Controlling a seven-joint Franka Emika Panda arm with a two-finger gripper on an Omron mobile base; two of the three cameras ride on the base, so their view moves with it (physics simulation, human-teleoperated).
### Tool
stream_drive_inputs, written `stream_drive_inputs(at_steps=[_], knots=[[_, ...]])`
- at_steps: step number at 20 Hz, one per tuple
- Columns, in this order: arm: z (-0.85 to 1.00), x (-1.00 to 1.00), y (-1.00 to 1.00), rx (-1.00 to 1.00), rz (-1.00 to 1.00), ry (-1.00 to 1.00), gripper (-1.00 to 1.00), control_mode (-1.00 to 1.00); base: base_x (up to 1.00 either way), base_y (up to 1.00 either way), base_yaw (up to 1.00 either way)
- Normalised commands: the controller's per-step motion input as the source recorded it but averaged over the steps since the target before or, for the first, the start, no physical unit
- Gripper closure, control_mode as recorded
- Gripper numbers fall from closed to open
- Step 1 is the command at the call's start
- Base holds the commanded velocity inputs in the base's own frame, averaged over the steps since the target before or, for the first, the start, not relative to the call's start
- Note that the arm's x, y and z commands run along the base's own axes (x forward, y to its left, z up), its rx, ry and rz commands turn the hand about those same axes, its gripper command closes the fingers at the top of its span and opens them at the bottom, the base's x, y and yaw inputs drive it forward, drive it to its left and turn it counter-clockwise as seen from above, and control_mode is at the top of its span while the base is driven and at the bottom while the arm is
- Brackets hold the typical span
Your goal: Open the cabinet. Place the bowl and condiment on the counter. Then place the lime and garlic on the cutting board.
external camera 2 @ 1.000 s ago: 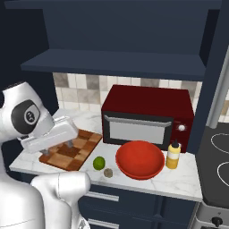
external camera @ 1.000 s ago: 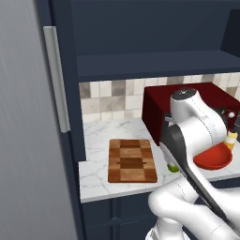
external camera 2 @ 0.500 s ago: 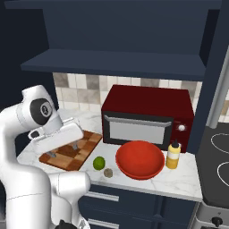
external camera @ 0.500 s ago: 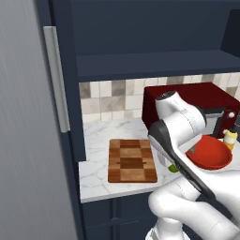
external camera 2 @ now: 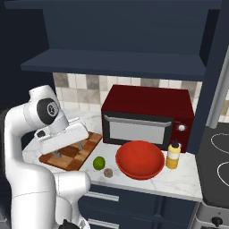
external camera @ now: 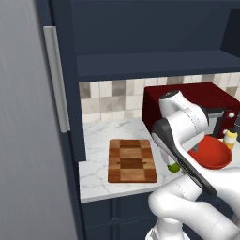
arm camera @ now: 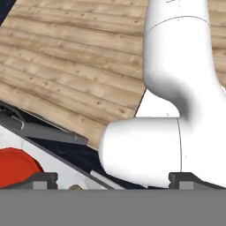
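No legible text, label, brand, number or sign is shown in any view. The front of the microwave (external camera 2: 147, 120) carries a round knob but no readable markings, the yellow squeeze bottle (external camera 2: 173, 155) bears no printed label, and the cabinet (external camera: 140, 33) faces and the tiled backsplash (external camera: 110, 101) are left plain.

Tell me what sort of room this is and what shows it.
A kitchen, rendered rather than real. A red microwave stands on a marble counter against a tiled backsplash, with a cutting board beside it and stove burners at the right.
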Motion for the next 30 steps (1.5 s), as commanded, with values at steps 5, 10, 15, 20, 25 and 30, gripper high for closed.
stream_drive_inputs(at_steps=[5,10,15,20,25,30], knots=[[-0.06,0.06,-0.03,0.00,0.00,0.00,-1.00,-1.00,0.00,0.00,0.00],[-0.08,0.15,0.00,0.00,0.00,0.00,-1.00,-1.00,0.00,0.00,0.00],[-0.11,0.17,0.00,0.00,0.00,0.00,-1.00,-1.00,0.00,0.00,0.00],[-0.16,0.17,-0.01,0.00,0.00,0.01,-1.00,-1.00,0.00,0.00,0.00],[-0.15,0.03,-0.17,0.00,0.00,0.02,-1.00,-1.00,0.00,0.00,0.00],[-0.13,0.00,-0.26,0.00,0.00,0.03,-1.00,-1.00,0.00,0.00,0.00]])
